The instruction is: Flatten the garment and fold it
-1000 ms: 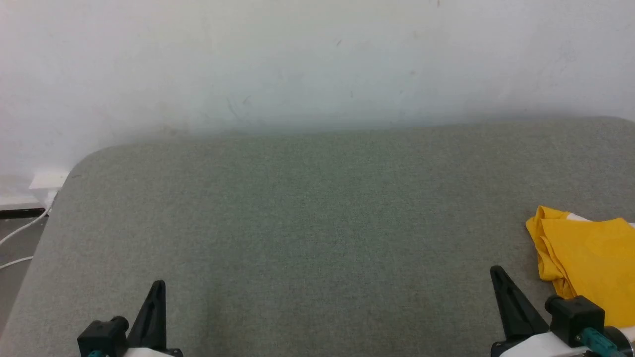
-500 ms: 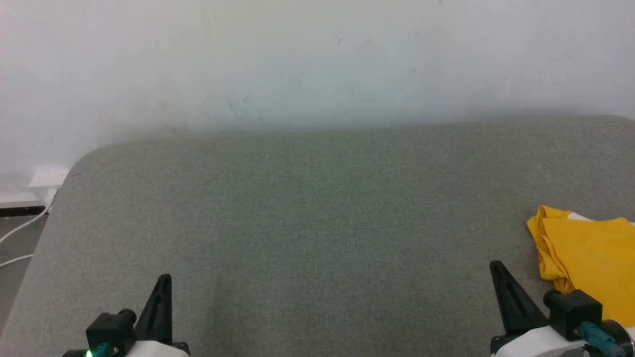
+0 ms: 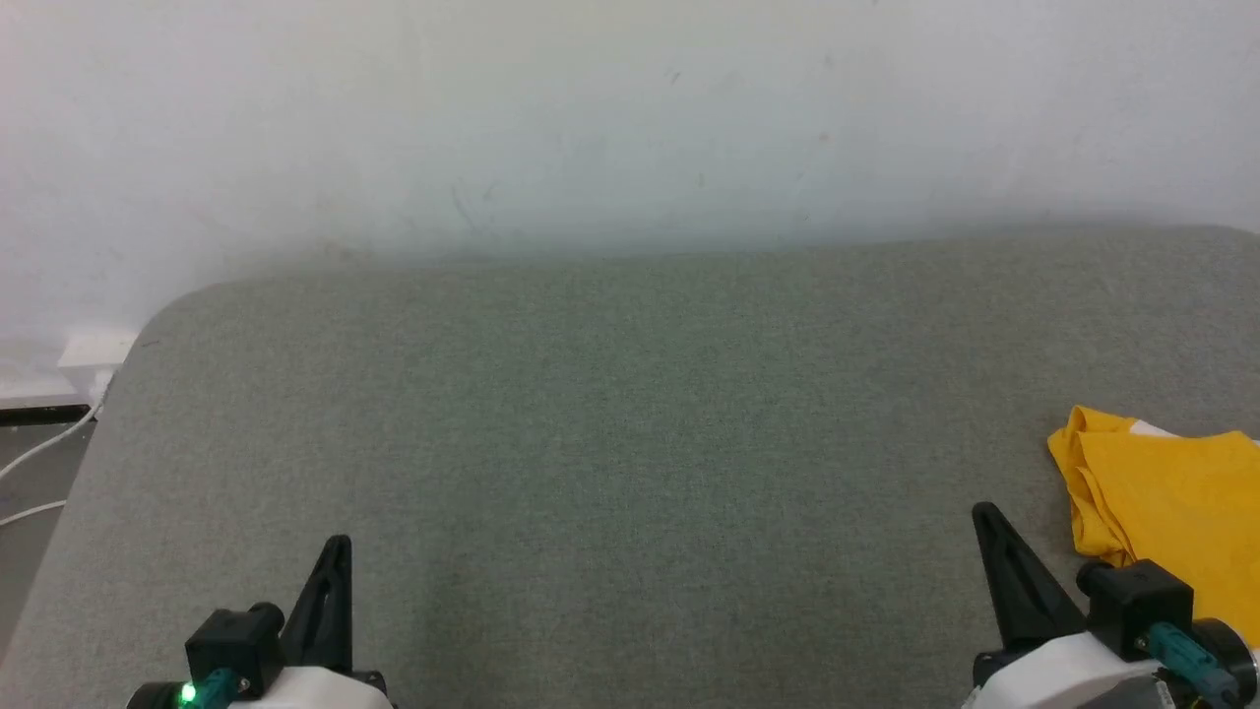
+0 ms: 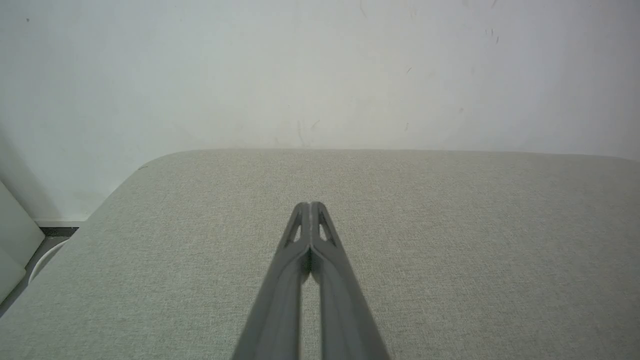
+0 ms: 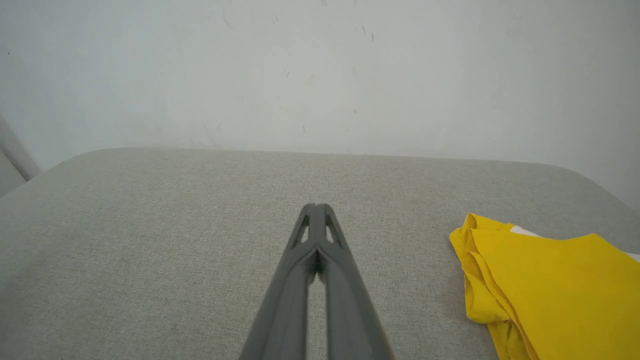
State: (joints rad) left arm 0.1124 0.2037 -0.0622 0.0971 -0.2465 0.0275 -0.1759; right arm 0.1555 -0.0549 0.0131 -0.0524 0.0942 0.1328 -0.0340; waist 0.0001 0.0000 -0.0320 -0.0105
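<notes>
Grey woven upholstery (image 3: 630, 414) spreads between the arms, backed by a scuffed white wall (image 3: 630, 118); the garment (image 5: 550, 280), yellow and bunched in soft folds, lies at the upholstery's right side, near the right gripper (image 5: 316, 206) but apart from it, with open upholstery between; the left gripper (image 4: 310, 205) hovers well away over the left side; each wrist view shows its jaws together, fingers meeting at the tips; the head view adds white cables (image 3: 54, 443) on the floor (image 3: 20, 487) past the left corner.
</notes>
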